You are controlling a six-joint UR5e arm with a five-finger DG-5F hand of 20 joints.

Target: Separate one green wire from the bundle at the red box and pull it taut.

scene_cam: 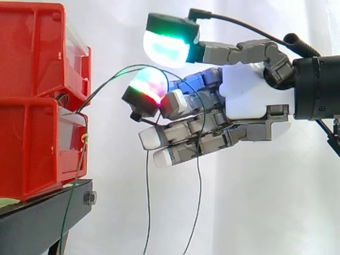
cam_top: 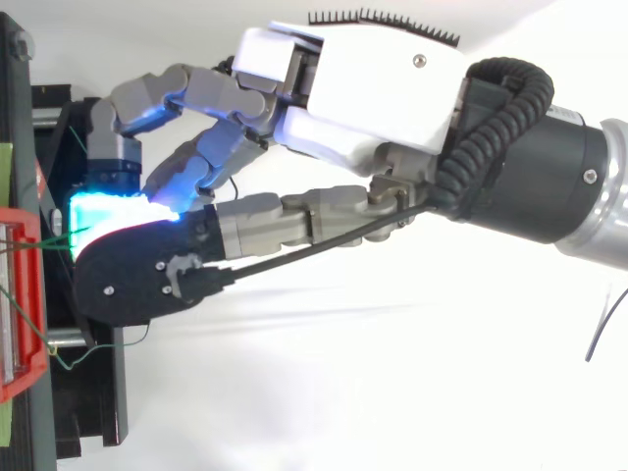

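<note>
Fingers of the hand are spread rather than closed. One reaches straight out on top with a green and cyan pad. A second sits lower with a red, green and white pad, and a clear gap lies between the two. The remaining fingers are loosely bent underneath with unlit white pads. One green wire leaves the front of the stacked red bins and arcs up through that gap. It passes over the lower glowing pad and drops across the bent fingers, hanging slack toward the bottom of the side view. No pad presses on it. A second thin strand hangs down from below the fingertips. More green wires trail from the lower bin's front down past the black stand. From above, the hand stretches toward the red bin edge, its glowing pads close to it. A short run of green wire joins the bin to the cyan pad. A white curtain hangs behind.
</note>
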